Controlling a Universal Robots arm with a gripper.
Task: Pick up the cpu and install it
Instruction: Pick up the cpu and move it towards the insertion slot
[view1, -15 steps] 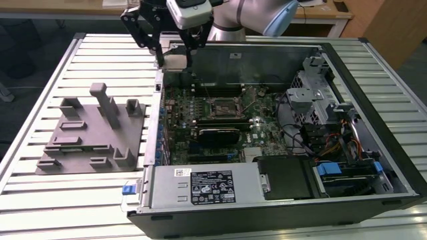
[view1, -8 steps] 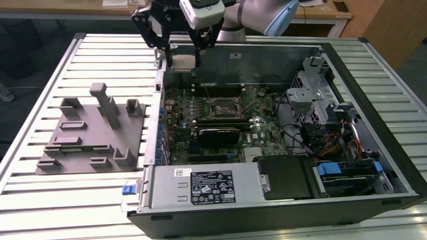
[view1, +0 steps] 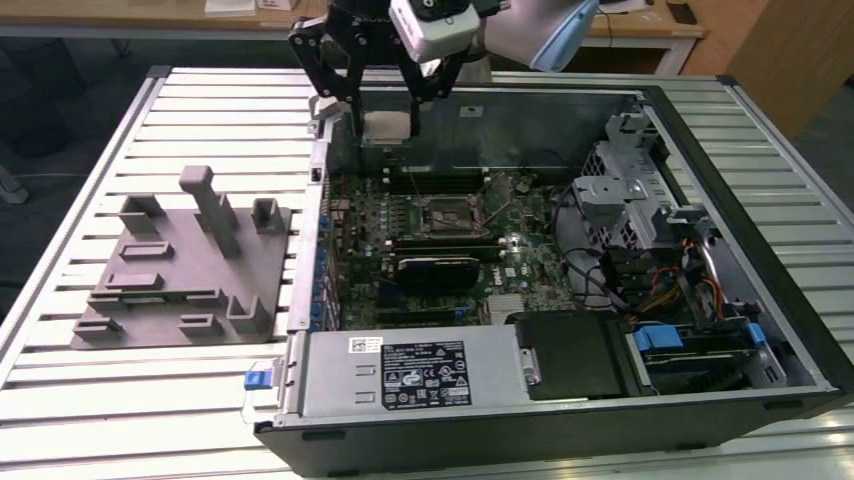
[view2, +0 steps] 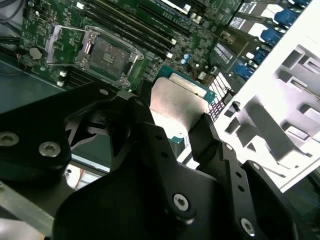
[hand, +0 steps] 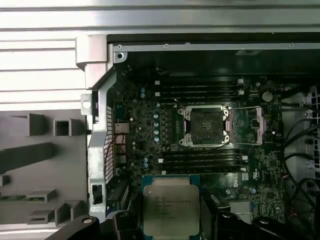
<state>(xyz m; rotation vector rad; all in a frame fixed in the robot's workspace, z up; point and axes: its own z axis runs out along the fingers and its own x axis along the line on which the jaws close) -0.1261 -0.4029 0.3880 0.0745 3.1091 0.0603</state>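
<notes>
Though print marks the cpu, it is illegible.

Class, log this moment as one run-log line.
end effector: shut on cpu | cpu: held above open case | socket: open, empty

The cpu is topped in silvery grey and edged in green. The pincer is finished in black. The motherboard is coloured dark green, the fixture plate plain grey. The counter is ribbed in pale silver slats, and a blue tab is set on the black-rimmed case.
</notes>
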